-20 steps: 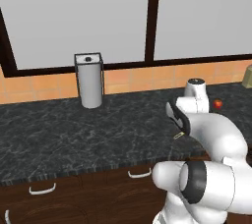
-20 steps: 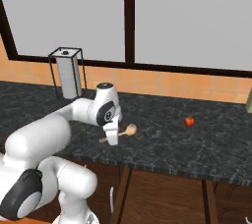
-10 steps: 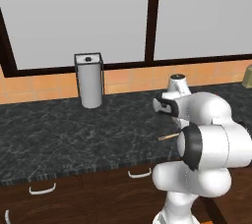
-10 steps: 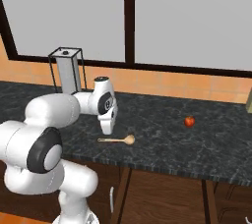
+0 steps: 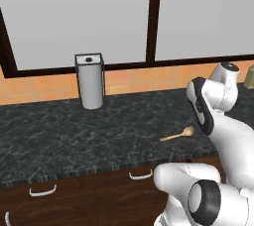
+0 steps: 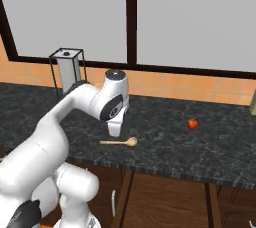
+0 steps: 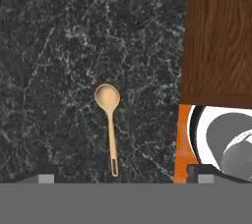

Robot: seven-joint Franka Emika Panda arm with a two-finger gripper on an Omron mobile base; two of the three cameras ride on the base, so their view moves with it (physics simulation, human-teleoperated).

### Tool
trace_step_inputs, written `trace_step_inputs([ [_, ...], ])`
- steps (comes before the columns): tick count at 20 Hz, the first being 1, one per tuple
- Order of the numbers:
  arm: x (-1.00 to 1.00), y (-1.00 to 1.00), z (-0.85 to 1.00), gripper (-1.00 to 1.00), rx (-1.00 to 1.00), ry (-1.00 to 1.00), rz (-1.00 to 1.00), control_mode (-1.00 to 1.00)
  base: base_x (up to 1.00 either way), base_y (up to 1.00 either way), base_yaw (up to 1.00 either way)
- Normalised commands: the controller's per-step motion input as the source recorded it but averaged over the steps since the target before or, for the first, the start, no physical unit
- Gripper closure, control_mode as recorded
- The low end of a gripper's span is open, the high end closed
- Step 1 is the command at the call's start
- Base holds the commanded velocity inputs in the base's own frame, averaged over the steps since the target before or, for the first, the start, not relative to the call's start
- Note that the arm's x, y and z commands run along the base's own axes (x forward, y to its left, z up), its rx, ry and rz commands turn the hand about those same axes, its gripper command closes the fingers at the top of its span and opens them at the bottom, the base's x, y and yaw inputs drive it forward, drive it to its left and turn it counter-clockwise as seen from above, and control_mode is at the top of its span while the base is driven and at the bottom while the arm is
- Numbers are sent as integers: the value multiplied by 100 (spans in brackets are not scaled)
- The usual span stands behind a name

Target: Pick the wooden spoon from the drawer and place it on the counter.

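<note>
Claw [image 7: 122, 179] hangs above the surface [image 5: 74, 141], pointing straight down; only the two dark fingertips [image 7: 47, 175] peek up at the bottom of the hand view, set wide apart with nothing between them, so claw is spread and empty; spoon [image 7: 109, 120] lies flat on the black stone directly under the claw, bowl away from the tips, handle end toward them, not touched by either tip; from the base views the spoon [image 6: 120, 142] sits near the front edge of the surface, just beside the arm's wrist, well apart from the red fruit [image 6: 192, 123] further along toward the back; grey canister [image 5: 91, 80] stands at the back edge, far from everything. Judgement: placing looks done, spoon is on the surface and free; good finish is a straight lift clear without dragging the tips across the handle, keeping the claw spread so nothing snags; risk is nudging the spoon toward the front edge.
</note>
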Motion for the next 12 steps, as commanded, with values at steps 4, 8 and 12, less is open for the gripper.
trace_step_inputs([
  [4, -100, -1, 100, -100, 10, -50, 1, -100, 0, 0, 0],
  [8, -100, 0, 100, -100, 9, -50, 0, -100, 0, 0, 0],
  [12, -87, 0, 100, -100, 9, -51, 1, -100, 0, 0, 0],
])
